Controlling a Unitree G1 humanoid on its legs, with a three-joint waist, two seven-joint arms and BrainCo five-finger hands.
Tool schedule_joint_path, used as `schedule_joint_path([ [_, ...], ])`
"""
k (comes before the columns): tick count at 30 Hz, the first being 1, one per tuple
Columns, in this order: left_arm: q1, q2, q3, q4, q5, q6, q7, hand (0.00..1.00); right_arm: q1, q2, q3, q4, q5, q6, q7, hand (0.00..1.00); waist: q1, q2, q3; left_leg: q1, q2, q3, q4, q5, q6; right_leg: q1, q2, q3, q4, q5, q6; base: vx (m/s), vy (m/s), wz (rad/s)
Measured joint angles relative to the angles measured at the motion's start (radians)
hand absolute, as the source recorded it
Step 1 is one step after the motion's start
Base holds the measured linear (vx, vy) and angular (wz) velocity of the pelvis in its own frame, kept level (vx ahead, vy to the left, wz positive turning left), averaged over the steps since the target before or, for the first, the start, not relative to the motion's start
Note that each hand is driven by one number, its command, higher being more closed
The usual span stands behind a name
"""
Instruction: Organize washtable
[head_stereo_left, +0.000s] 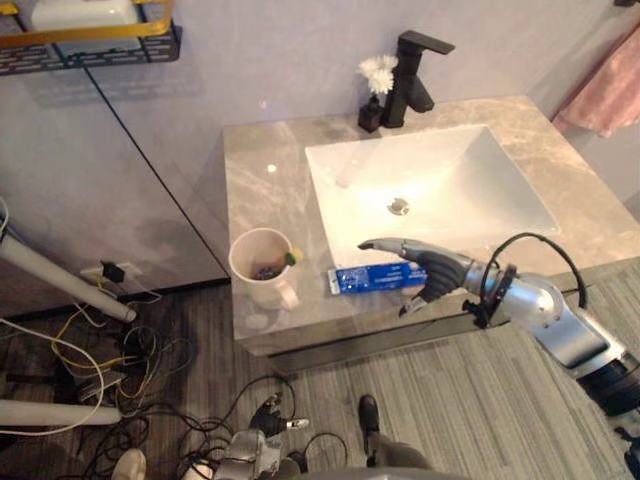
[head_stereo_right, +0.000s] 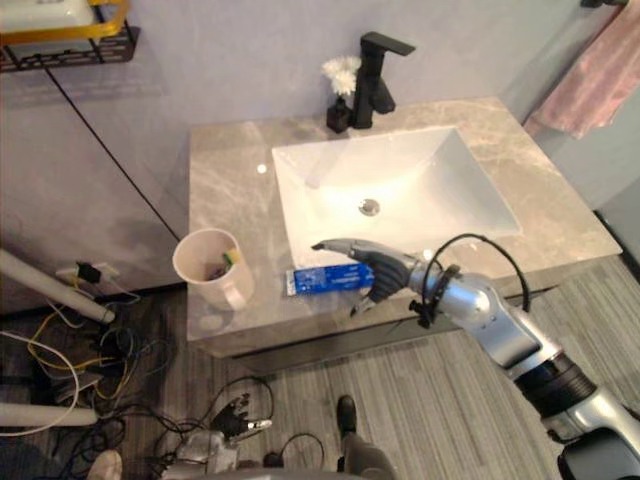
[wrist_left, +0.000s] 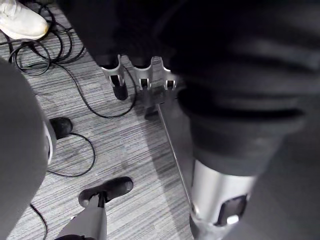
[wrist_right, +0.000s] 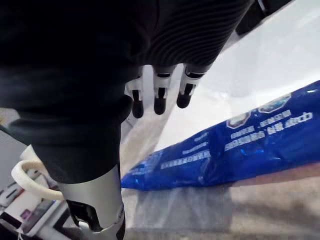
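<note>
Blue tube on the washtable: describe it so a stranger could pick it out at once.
Start at the grey stone washtable with the white sink. On the narrow front strip before the sink, right of the cream cup, lies the blue tube, flat, by the right hand. Nothing else there is blue.

A blue toothpaste tube (head_stereo_left: 365, 279) with pale print lies flat on the countertop (head_stereo_left: 262, 172) just in front of the white sink basin (head_stereo_left: 440, 165), its length running along the basin's front edge. A cream cup (head_stereo_left: 250, 283) with a handle stands upright off the basin's front left corner, near the tube's left end but apart from it; something dark lies inside, and a small yellow-green piece sits at its rim.
</note>
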Motion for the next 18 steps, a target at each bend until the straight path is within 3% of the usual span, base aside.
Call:
schedule_joint_path([
  [18,0.001,0.003,-0.004,0.0,0.0,-0.006,0.001,0.0,0.002,0.054,-0.044,0.1,-0.001,0.003,-0.042,0.0,-0.001,0.006,0.005,0.002,-0.001,-0.001,0.001,0.001,0.0,0.0,0.001,-0.001,0.0,0.0,0.0,0.0,0.0,0.0],
])
